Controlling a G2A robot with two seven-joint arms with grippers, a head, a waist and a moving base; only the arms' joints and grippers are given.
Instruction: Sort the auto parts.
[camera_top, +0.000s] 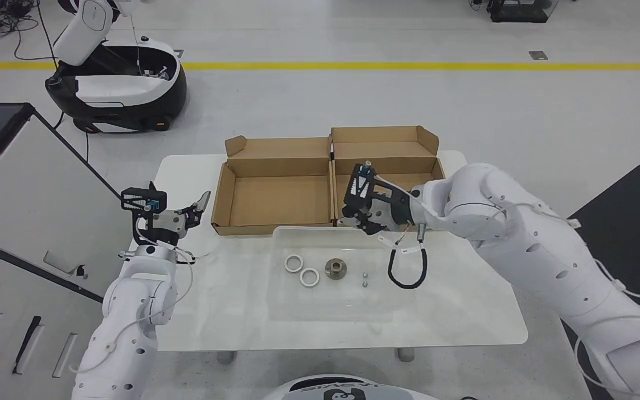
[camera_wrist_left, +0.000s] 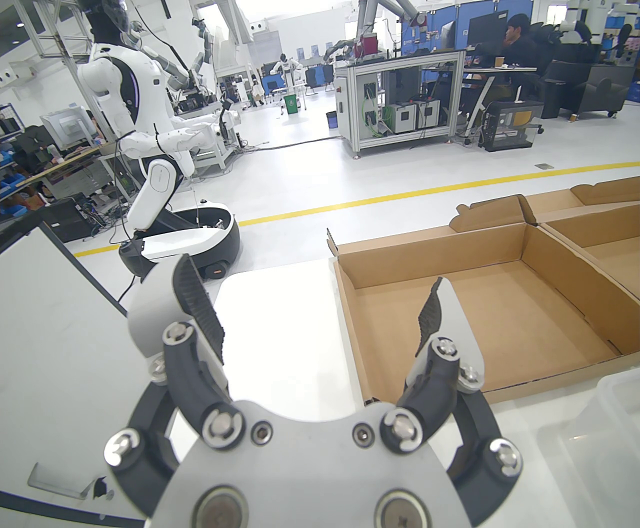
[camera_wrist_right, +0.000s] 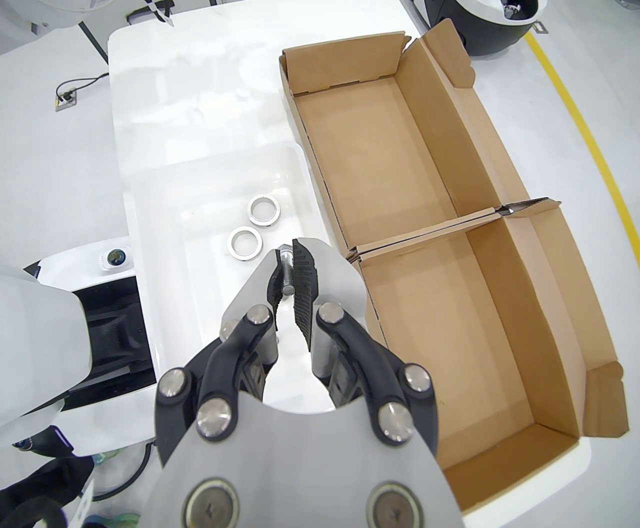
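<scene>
A bolt (camera_wrist_right: 285, 280) was pinched in the right end effector (camera_wrist_right: 289, 259); thinly held, it could be dropped outside the box (camera_wrist_right: 440, 325).

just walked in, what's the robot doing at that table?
It is sorting parts out of a clear tray toward the left box and right box; no part lies in either yet. The right gripper is shut on a small bolt, above the tray's edge beside the boxes. The left gripper is open, holding nothing, near the left box. Two metal rings, a dark round part and two small bolts lie in the tray.
</scene>
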